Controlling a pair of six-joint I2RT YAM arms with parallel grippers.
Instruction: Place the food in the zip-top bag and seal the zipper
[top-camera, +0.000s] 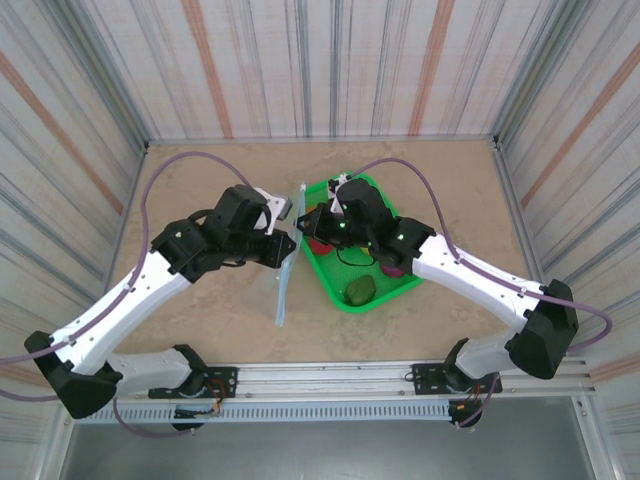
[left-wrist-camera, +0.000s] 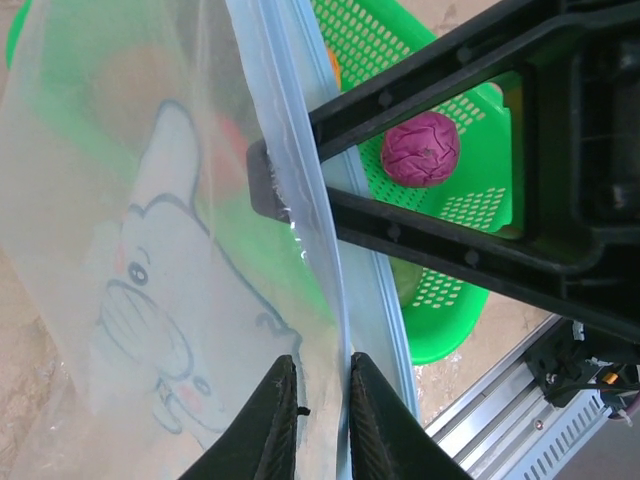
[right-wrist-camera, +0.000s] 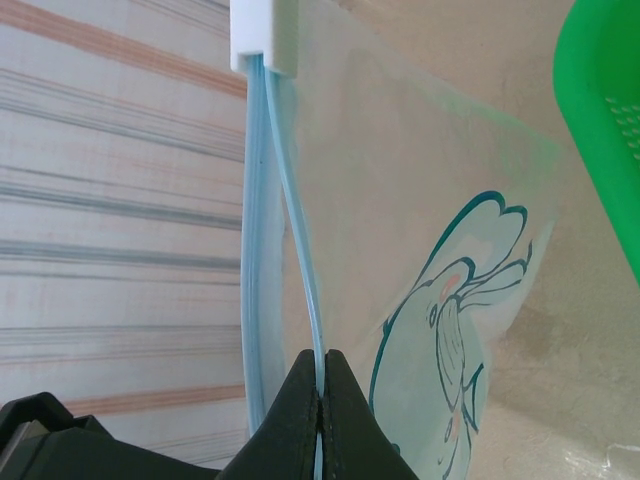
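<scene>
Zipper: runs near-to-far between both hands
Right hand: clamped on its lip
Left hand: astride it, grip unclear

We see a green mesh basket on the beige marbled worktop, right of centre and nearer the far edge, turned at an angle so that 1 corner points toward the far edge. Its perforated wall shows bright and glossy up close. 3 striped panel walls close off the far, left and right edges. An aluminium rail runs along the near edge.
</scene>
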